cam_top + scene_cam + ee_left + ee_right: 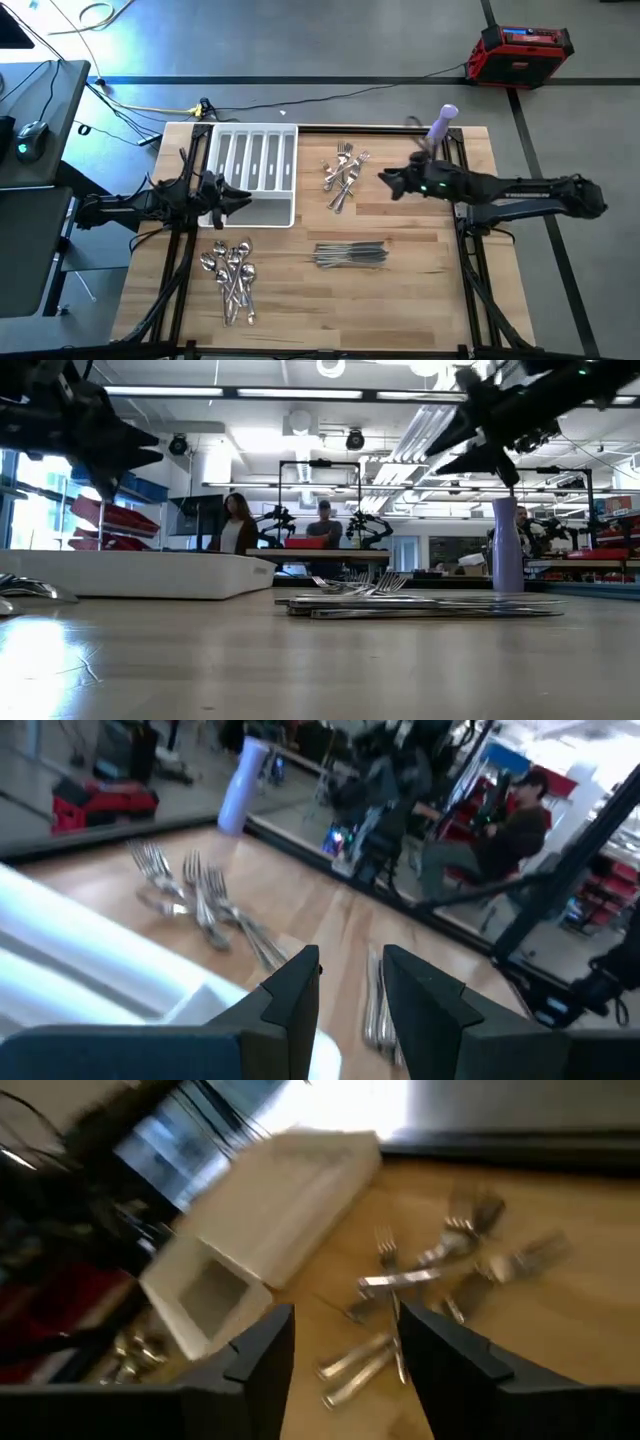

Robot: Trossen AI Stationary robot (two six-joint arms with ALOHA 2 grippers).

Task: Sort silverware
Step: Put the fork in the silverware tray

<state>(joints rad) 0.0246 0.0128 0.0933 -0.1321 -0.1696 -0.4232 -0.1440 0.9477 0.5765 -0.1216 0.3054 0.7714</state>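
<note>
My right claw point(386, 181) hung open and empty by the forks point(343, 172) near the counter's point(420, 290) middle. My left claw point(243, 199) waited half open over the white tray point(252, 160). Spoons point(232, 275) and knives point(350, 255) lay near the front edge

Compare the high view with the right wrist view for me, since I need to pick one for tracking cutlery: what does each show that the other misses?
Only the high view shows the knives, the purple bottle and the left gripper over the tray. Only the right wrist view shows the right gripper with its fingers apart and nothing between them. Both show the forks, the white tray and the spoons.
</note>
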